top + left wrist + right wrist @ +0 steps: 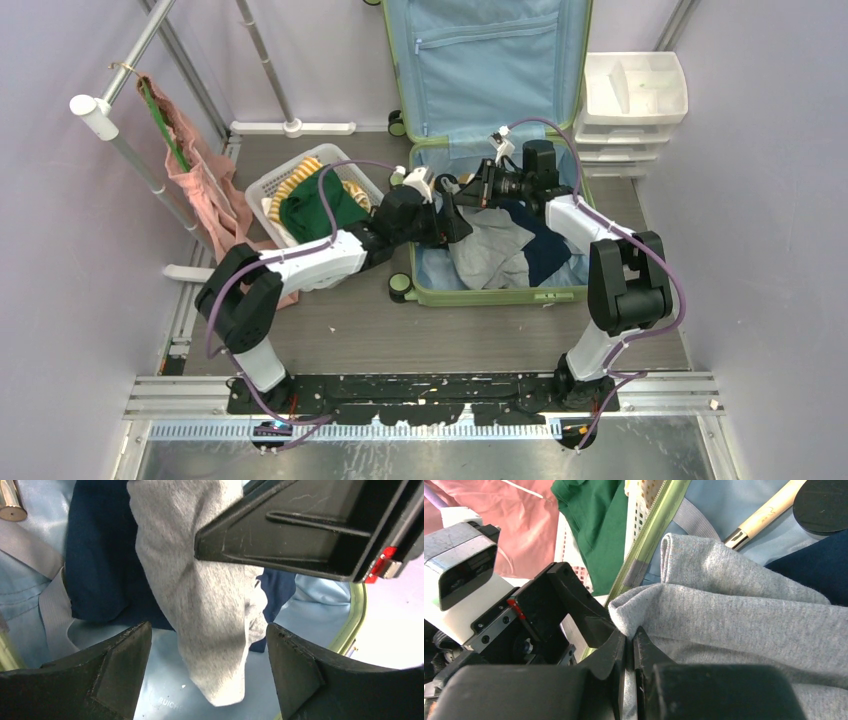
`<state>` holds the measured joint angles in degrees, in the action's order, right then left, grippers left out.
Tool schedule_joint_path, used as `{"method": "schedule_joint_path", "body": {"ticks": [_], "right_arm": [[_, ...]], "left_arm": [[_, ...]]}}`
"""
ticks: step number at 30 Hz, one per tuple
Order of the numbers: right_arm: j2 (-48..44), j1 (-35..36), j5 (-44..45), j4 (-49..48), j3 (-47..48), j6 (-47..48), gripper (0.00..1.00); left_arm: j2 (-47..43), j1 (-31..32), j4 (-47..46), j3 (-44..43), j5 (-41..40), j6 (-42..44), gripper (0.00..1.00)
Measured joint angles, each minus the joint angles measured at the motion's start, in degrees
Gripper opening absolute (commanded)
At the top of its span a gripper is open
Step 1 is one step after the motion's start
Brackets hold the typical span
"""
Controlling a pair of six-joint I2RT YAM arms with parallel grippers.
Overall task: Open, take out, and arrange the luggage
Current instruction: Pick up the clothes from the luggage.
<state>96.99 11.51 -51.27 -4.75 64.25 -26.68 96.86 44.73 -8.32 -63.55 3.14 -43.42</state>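
The light-green luggage (490,296) lies open on the floor, its lid with pale blue lining (480,60) propped against the back wall. A grey garment (490,250) and a navy garment (545,250) lie in its base. My right gripper (629,640) is shut on a fold of the grey garment (734,620), lifting it at the base's left side (470,190). My left gripper (209,665) stands open with the hanging grey garment (210,595) between its fingers, untouched, just beneath the right gripper's body (300,530). The navy garment (100,555) lies to the right of the grey one.
A white mesh basket (275,190) holding a green garment (315,210) stands left of the luggage. A white drawer unit (635,100) stands at the back right. Pink cloth (205,180) hangs from a rack pole (130,150). A wooden-handled stick (769,512) lies in the luggage.
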Motion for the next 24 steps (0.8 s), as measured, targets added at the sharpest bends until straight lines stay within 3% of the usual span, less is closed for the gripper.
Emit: {"method": "schedule_joint_path", "body": {"ticks": [16, 19, 24], "right_arm": [[-1.9, 0.0, -0.5, -1.5, -0.4, -2.0, 0.05], [-1.9, 0.0, -0.5, -1.7, -0.4, -2.2, 0.06], [-1.9, 0.0, -0.5, -1.7, -0.5, -2.2, 0.07]], "left_arm": [[7.0, 0.0, -2.2, -4.3, -3.2, 0.0, 0.66], [7.3, 0.0, -2.9, -4.5, -3.4, 0.1, 0.54], [7.8, 0.0, -5.2, -4.6, -3.3, 0.5, 0.21]]}}
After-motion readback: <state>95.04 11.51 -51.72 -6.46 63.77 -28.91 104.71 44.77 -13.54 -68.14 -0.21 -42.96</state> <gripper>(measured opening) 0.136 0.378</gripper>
